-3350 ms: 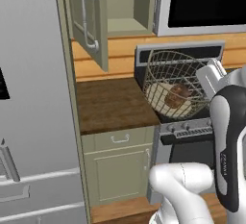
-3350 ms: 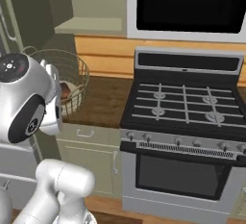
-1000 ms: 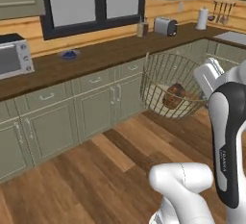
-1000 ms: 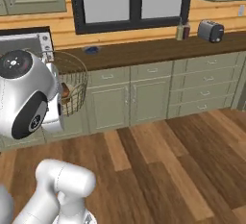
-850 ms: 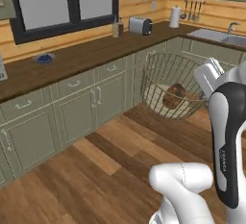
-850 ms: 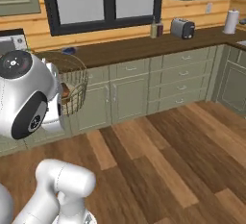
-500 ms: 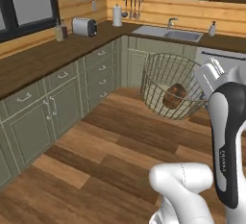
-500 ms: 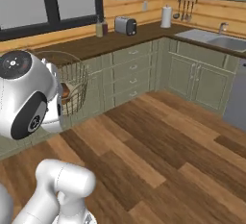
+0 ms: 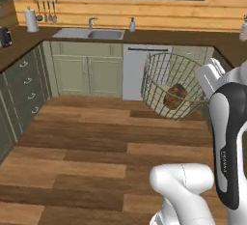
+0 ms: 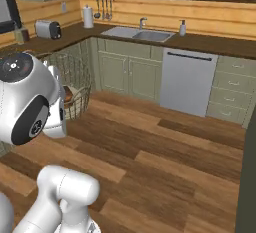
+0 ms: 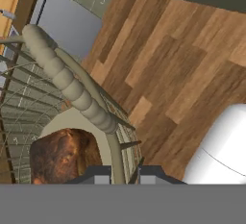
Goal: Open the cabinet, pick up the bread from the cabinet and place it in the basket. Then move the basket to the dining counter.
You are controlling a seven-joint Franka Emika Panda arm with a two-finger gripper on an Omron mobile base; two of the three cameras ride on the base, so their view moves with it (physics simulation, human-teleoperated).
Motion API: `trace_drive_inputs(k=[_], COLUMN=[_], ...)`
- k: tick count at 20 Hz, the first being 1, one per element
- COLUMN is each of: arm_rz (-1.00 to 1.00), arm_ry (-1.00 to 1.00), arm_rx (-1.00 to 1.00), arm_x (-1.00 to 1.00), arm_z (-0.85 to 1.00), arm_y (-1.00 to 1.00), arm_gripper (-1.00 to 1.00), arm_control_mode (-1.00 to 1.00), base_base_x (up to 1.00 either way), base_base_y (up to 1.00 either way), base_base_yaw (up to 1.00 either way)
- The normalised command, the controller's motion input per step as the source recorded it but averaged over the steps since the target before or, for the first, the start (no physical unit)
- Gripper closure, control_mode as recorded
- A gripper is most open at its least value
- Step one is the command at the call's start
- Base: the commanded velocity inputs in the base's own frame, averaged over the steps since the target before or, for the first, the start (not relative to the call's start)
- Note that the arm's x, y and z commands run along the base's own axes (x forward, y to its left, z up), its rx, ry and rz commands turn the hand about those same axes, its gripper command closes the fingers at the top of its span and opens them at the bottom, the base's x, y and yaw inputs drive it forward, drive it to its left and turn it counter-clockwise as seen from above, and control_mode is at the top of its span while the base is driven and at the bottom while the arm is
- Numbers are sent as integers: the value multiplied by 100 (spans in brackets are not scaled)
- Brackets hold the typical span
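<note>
The tan wire basket (image 9: pixel 169 81) hangs tilted in the air above the wood floor, with the reddish-brown bread (image 9: pixel 174 96) lying inside it. My gripper (image 9: pixel 206 80) is shut on the basket's rim at its right side. In the hand view the rim wire runs between the two fingertips of the gripper (image 11: pixel 117 173), and the bread (image 11: pixel 62 155) rests on the basket's cream base (image 11: pixel 72 122). From the right base view the basket (image 10: pixel 75 79) is partly hidden behind my arm. The cabinet is out of view. I cannot tell which surface is the dining counter.
A dark counter with a sink (image 9: pixel 89 34) runs along the far wall over olive cupboards, with a pale dishwasher front (image 10: pixel 186 82) beside them. A drawer unit (image 9: pixel 21 91) lines the left side. A toaster (image 10: pixel 47 28) stands on the left counter. Open wood floor (image 9: pixel 87 137) lies ahead.
The whole scene has swung past as the base turned, from the window wall to the sink corner. The basket with the bread stays in the same grip in front of the arm.
</note>
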Motion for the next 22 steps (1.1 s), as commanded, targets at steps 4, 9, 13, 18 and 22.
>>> trace_drive_inputs(k=[4, 9, 13, 18, 22], arm_rz=[0, 0, 0, 0, 0], arm_ry=[0, 0, 0, 0, 0], arm_rx=[0, 0, 0, 0, 0], arm_x=[0, 0, 0, 0, 0], arm_z=[0, 0, 0, 0, 0], arm_y=[0, 0, 0, 0, 0], arm_gripper=[100, 100, 100, 100, 100], arm_control_mode=[100, 100, 100, 100, 100], base_base_x=[0, -5, -2, 16, 0], base_base_y=[-25, -24, -44, -87, -97], base_base_yaw=[-61, -49, -30, -20, -15])
